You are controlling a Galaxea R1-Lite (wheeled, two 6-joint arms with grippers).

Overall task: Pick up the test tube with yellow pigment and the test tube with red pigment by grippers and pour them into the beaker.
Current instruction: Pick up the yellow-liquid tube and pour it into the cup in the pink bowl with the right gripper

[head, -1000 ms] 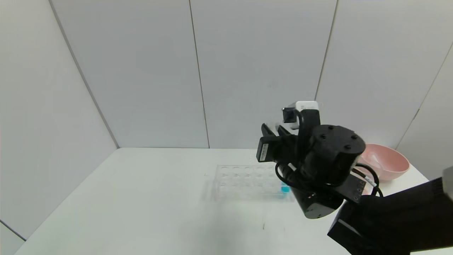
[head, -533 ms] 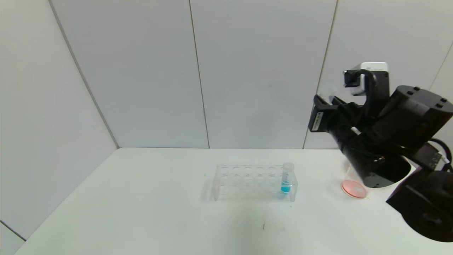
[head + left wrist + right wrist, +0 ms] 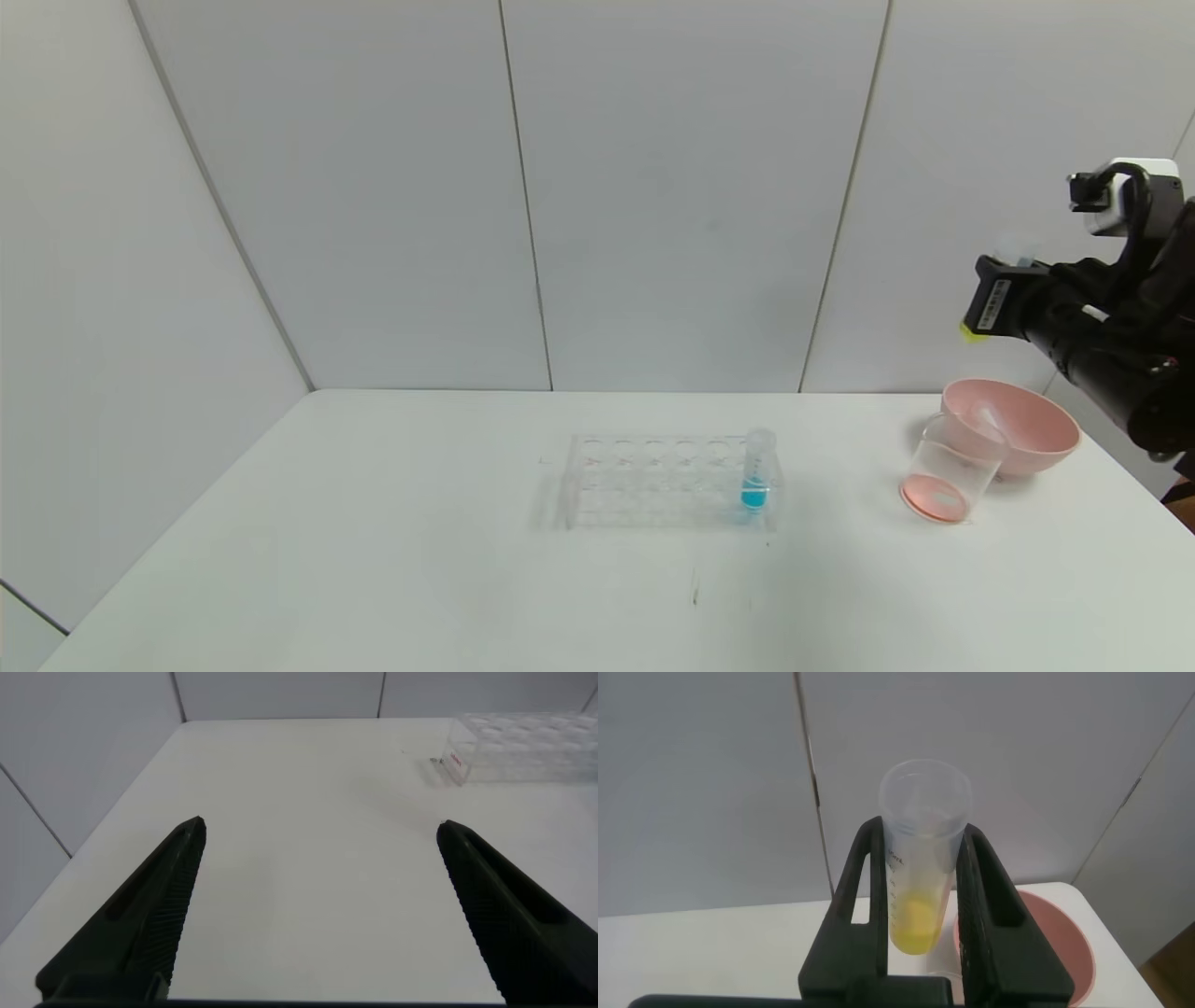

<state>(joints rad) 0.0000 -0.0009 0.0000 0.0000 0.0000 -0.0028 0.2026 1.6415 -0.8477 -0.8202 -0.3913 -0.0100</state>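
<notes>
The right wrist view shows the black right gripper (image 3: 923,910) clamped on the slim clear test tube with yellow pigment (image 3: 920,859), which stands upright between its two fingers with a little bright yellow liquid pooled at its round end and its open mouth above the fingertips. From the head camera that gripper (image 3: 991,303) is raised at the right edge, above and well apart from the small clear cylindrical beaker (image 3: 950,467), which stands on the white table (image 3: 373,560) holding a shallow layer of red-orange liquid and touches or just overlaps the round pink bowl (image 3: 1013,425) behind it. An empty clear tube (image 3: 990,416) lies in that bowl. Near the table's middle a clear multi-hole tube rack (image 3: 653,481) holds one tube with blue liquid (image 3: 756,471) at its right end. Pale grey wall panels (image 3: 672,187) close the space. The left gripper (image 3: 322,910) hangs open over bare table, its base cut off; the right arm runs out of the head view
</notes>
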